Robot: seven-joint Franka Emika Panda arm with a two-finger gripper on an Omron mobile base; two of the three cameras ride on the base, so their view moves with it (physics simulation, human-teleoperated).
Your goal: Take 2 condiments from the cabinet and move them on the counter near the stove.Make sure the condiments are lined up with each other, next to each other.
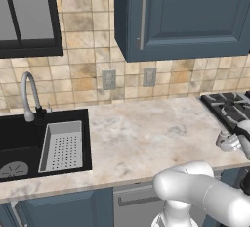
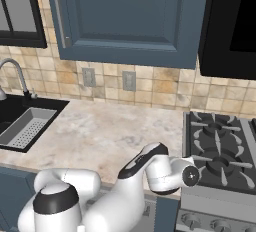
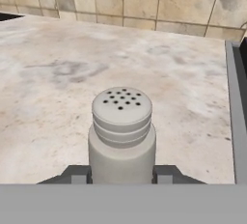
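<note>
setting the shaker (image 3: pixel 121 136) down on the surface (image 3: pixel 58 73) beside the stove (image 2: pixel 220 148).

clenched on the shaker between both tips of the claw (image 3: pixel 121 174); best lowered upright, near the stove's left edge, leaving room alongside for lining up the yellow bottle.

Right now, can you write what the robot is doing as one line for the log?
tool: shut on shaker | place: over counter beside stove | shaker: upright | yellow bottle: not seen
</note>
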